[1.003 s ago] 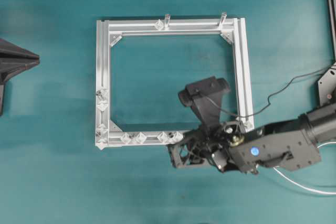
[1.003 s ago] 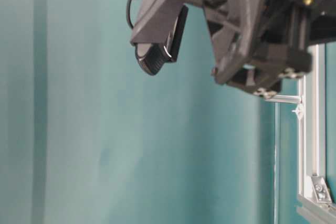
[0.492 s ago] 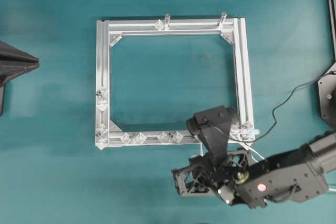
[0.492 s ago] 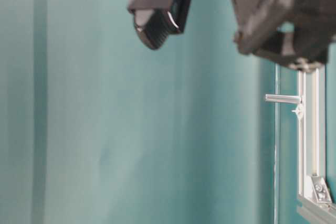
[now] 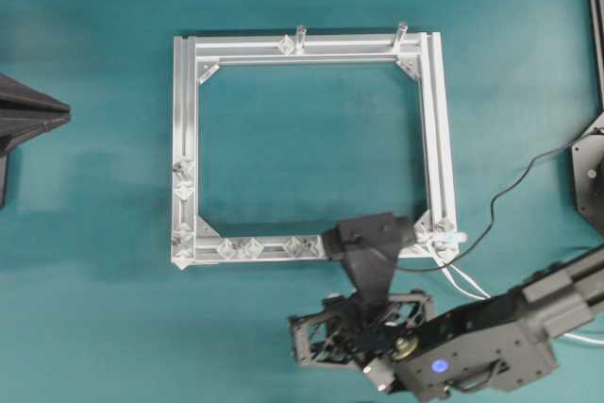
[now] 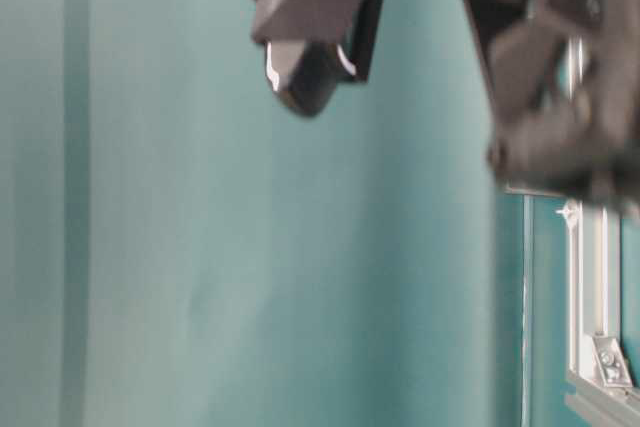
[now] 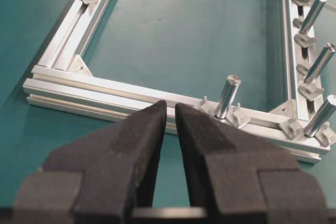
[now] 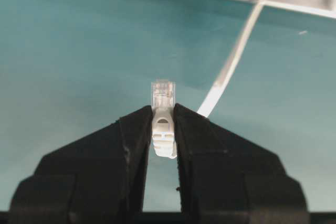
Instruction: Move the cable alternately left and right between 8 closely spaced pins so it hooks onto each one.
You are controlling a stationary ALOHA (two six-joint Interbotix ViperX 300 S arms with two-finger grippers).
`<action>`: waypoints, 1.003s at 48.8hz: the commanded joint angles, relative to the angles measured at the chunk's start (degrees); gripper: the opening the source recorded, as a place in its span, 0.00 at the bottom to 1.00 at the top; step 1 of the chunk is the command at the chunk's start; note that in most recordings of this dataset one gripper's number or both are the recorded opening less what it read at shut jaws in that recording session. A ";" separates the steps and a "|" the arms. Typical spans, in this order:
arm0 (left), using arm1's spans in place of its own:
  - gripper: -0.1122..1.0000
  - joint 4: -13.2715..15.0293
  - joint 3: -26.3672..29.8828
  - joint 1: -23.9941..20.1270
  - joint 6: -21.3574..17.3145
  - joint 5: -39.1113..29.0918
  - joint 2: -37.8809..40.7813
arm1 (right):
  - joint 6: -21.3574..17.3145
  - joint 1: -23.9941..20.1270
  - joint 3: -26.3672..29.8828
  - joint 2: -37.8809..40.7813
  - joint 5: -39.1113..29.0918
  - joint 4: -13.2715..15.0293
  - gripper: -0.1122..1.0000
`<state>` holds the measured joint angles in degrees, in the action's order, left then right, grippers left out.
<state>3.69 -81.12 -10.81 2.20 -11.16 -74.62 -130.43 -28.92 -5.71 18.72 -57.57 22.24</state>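
Note:
The right wrist view shows my right gripper (image 8: 163, 110) shut on the small white plug (image 8: 163, 124) at the tip of the cable (image 8: 232, 59). The cable runs up and right toward the silver frame. In the overhead view the cable (image 5: 464, 277) leaves the frame's lower right corner, and the plug is hidden under the right arm (image 5: 444, 361), just below the bottom rail. Whitish pins (image 5: 252, 248) sit in pairs on the bottom rail and the left rail (image 5: 183, 191). My left gripper (image 7: 170, 107) is open with a narrow empty gap, left of the frame (image 5: 64, 111).
The square aluminium frame (image 5: 311, 49) lies flat on the teal table. Upright metal posts (image 7: 228, 96) stand on its rails. A black wire (image 5: 514, 181) loops at the right. The right wrist camera (image 6: 315, 37) fills the top of the table-level view.
The right arm has pulled back from over the bottom rail toward the table's near edge, carrying the plug. The cable now trails from the lower right corner. The left gripper has stayed put.

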 commanded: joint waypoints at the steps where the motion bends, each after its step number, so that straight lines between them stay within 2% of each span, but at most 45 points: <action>1: 0.29 0.00 0.44 0.18 0.44 0.53 0.44 | -0.18 0.00 4.13 0.26 -1.14 0.18 0.24; 10: 0.29 0.09 0.44 0.18 0.44 0.53 0.44 | -0.09 1.32 10.46 3.69 -4.31 0.44 0.24; 26: 0.29 0.09 0.53 0.18 0.44 0.62 0.35 | -0.09 3.16 18.63 8.61 -5.54 1.67 0.24; 49: 0.29 0.09 0.44 0.18 0.44 0.53 0.35 | 0.53 4.83 20.04 9.76 -8.26 2.02 0.24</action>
<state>3.69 -81.12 -10.81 2.20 -11.07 -74.71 -130.08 -24.79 13.01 29.79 -65.57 23.73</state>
